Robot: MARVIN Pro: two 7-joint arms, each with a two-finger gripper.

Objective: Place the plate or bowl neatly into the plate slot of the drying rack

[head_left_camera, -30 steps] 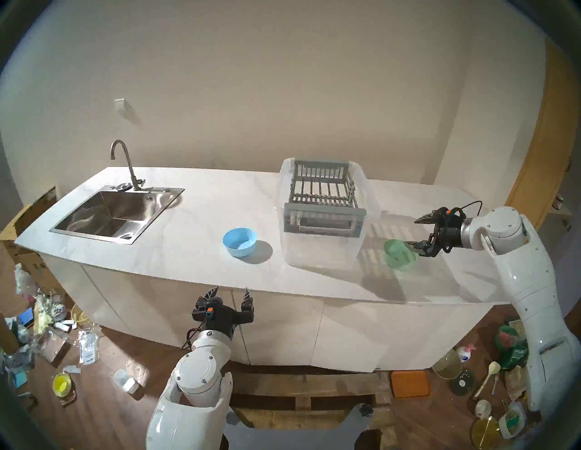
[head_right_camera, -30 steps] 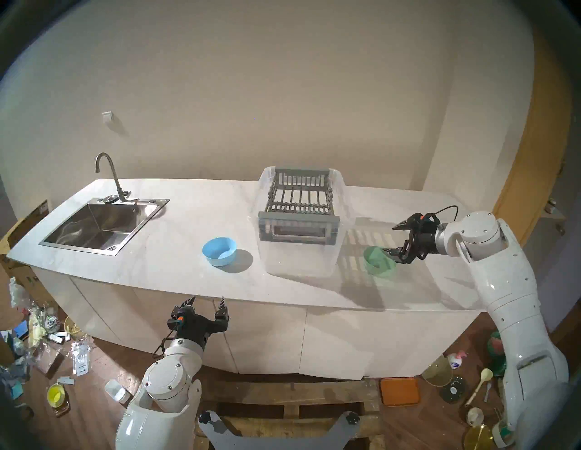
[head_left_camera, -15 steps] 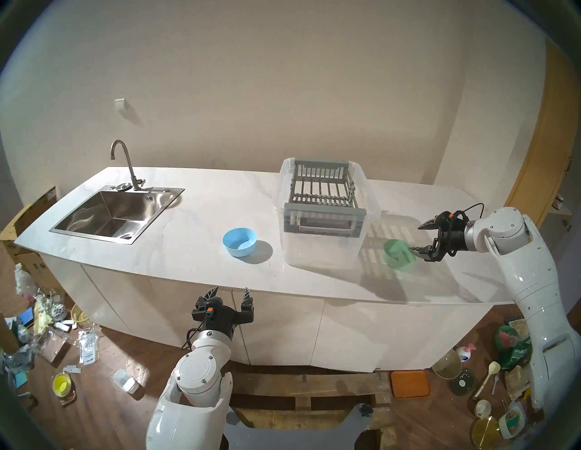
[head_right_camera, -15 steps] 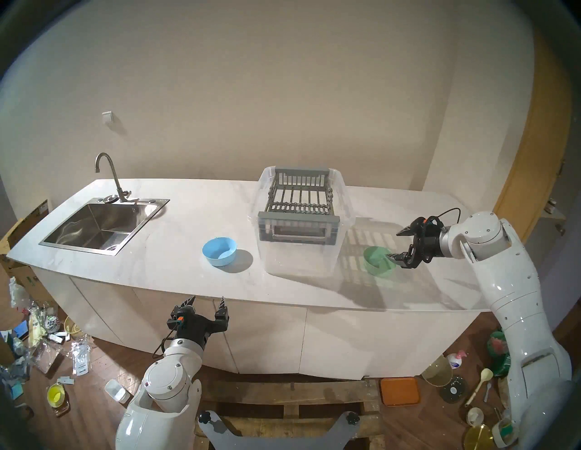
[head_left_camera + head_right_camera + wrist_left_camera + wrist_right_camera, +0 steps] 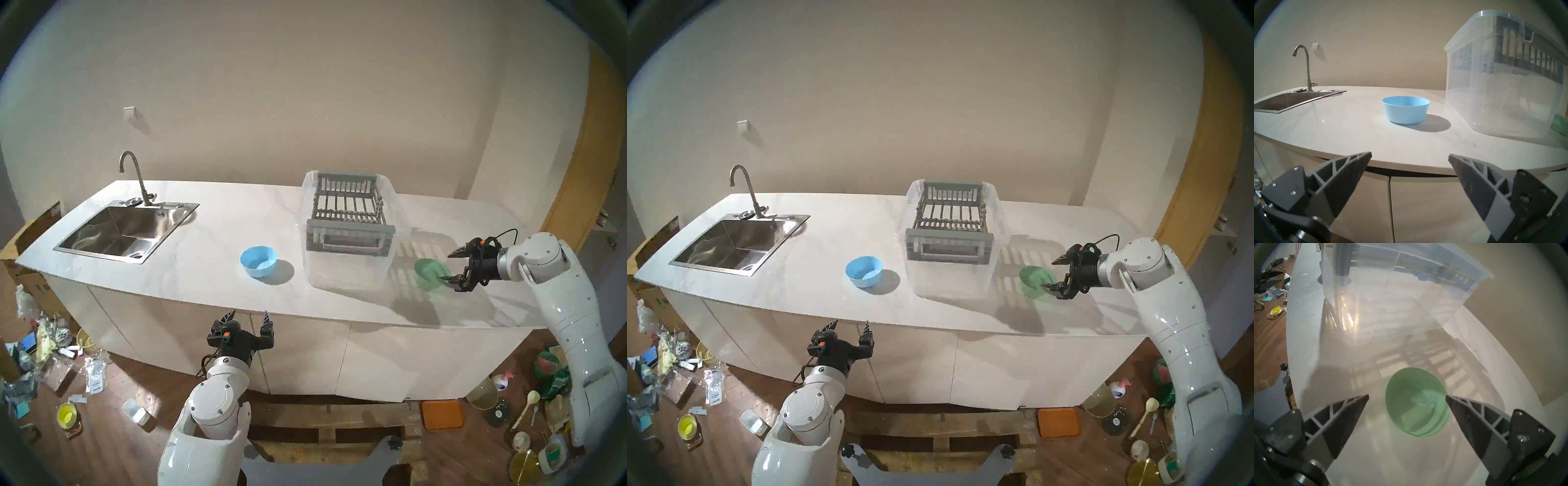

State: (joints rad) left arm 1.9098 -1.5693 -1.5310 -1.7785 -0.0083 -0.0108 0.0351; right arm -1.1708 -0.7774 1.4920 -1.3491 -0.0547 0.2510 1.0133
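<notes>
— How far along is the job?

— Barely begun, by the look of it. The drying rack (image 5: 349, 212) stands empty inside a clear tub (image 5: 353, 271); no bowl sits in a plate slot (image 5: 341, 205). The right gripper (image 5: 1407, 400), fingers wide and holding nothing, hovers at the green bowl (image 5: 1417, 404) on the surface (image 5: 210, 271).

— And the rest?

— The left gripper (image 5: 1409, 156), fingers wide, waits below the edge. A blue bowl (image 5: 258, 261) stands apart; the tub's wall rises between bowl and rack.
</notes>
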